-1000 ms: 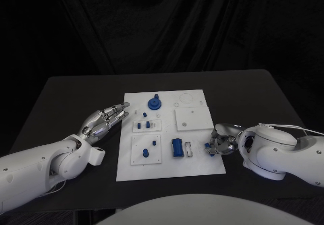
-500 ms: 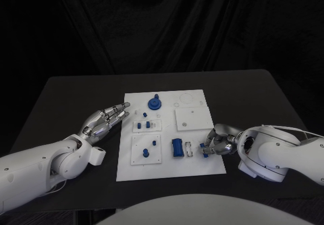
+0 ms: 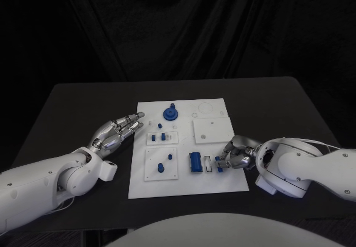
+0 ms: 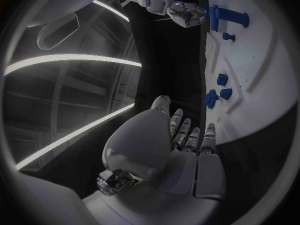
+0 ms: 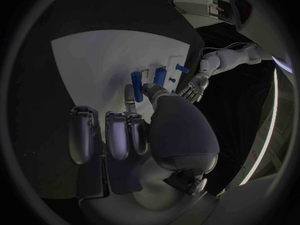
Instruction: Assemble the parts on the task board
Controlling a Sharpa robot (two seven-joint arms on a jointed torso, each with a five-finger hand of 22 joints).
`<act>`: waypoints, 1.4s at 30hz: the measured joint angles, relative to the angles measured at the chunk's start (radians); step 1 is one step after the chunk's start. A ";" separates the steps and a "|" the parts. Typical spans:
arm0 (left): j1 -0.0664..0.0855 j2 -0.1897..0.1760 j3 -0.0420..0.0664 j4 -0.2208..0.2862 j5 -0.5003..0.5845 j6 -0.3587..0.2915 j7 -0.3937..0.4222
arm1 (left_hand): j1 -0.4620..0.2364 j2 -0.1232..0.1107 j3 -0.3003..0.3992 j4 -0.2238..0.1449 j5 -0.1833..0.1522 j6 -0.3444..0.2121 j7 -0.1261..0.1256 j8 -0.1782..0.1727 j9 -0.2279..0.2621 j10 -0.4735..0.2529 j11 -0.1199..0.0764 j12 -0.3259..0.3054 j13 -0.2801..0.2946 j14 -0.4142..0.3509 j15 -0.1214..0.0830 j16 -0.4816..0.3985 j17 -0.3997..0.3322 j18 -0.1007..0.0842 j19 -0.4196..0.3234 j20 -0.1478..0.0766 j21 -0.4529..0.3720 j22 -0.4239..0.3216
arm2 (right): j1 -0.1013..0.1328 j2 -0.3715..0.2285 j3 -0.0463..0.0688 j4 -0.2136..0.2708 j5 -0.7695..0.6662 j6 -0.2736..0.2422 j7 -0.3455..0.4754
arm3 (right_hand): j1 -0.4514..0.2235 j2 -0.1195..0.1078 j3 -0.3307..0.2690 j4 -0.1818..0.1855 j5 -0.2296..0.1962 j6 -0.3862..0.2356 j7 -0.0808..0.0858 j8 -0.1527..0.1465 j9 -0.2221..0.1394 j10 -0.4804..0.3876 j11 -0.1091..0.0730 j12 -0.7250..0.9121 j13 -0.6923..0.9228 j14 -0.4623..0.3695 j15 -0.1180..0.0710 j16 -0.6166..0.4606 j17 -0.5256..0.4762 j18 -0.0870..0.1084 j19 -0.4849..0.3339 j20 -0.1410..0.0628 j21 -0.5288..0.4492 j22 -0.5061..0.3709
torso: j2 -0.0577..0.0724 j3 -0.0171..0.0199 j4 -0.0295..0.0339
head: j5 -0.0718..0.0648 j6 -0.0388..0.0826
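Board [image 3: 185, 180] mid-counter [image 3: 74, 103] carries the blue parts. Right robot hand [image 3: 231, 157] at the board's near right edge pinches a small blue part [image 3: 220, 169], seemingly for insertion. Left robot hand [image 3: 115, 132] waits beside the board, fingers apart.

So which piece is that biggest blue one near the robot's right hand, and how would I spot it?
Start at the white task board in the middle of the black table. On the board's near half, towards the right hand, lies a blue cylinder on its side beside a small white block. It is longer and thicker than the small blue pegs on the square plates further left.
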 measured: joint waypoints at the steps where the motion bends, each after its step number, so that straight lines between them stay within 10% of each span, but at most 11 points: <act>1: 0.000 0.000 0.000 0.000 0.000 0.000 0.000 | 0.001 -0.001 0.000 0.000 0.000 0.000 0.000 0.000 0.000 0.000 0.000 0.000 0.000 0.000 0.000 0.000 0.000 0.000 0.000 0.000 0.000 0.000 | 0.000 0.003 0.000 -0.002 0.003 -0.001 0.001 | -0.001 -0.001 0.000 0.000 0.000 0.000 0.000 0.000 0.000 0.000 0.000 0.000 0.000 0.000 0.000 0.000 0.000 0.000 0.000 0.000 0.000 0.000 | 0.000 0.0000 0.0000 | 0.001 0.000; 24: -0.002 -0.004 0.000 -0.001 0.000 0.007 0.000 | 0.001 -0.001 0.003 -0.003 0.004 0.000 0.000 0.000 0.000 0.000 0.000 0.000 0.000 0.004 0.004 0.000 0.000 0.000 0.004 0.004 0.000 0.000 | 0.000 0.068 0.000 -0.043 0.035 -0.027 0.022 | -0.051 0.001 0.047 -0.008 -0.090 0.005 -0.002 -0.001 0.000 0.000 0.000 0.000 0.000 0.001 -0.006 -0.005 0.000 0.000 0.000 0.000 0.004 0.000 | 0.002 0.0013 -0.0012 | 0.014 0.000; 37: -0.004 0.001 0.000 -0.002 0.000 0.012 0.000 | 0.001 -0.001 0.006 0.000 0.004 -0.003 0.003 0.000 0.000 0.000 0.000 0.000 0.000 0.000 0.007 0.000 0.000 0.000 0.004 0.004 0.000 0.000 | 0.000 0.078 0.000 -0.050 0.013 -0.003 0.009 | -0.119 -0.017 0.002 0.045 -0.155 -0.006 -0.005 -0.008 -0.013 0.000 0.000 0.000 0.000 0.001 -0.007 -0.009 0.000 0.000 0.000 0.000 -0.002 0.000 | 0.003 0.0010 0.0003 | 0.013 0.000; 42: -0.005 0.002 0.000 -0.002 0.000 0.014 0.000 | 0.001 -0.001 0.006 0.000 0.004 -0.003 0.003 0.000 0.000 0.000 0.000 0.000 0.000 0.000 0.007 0.000 0.000 0.000 0.004 0.004 0.000 0.000 | 0.000 0.079 0.000 -0.050 -0.002 0.009 0.003 | -0.142 -0.017 -0.051 0.064 -0.241 -0.010 -0.002 -0.014 -0.018 0.000 0.000 0.000 0.000 0.001 -0.007 -0.009 0.000 0.000 0.000 0.000 -0.008 0.001 | 0.003 0.0009 -0.0006 | 0.017 0.000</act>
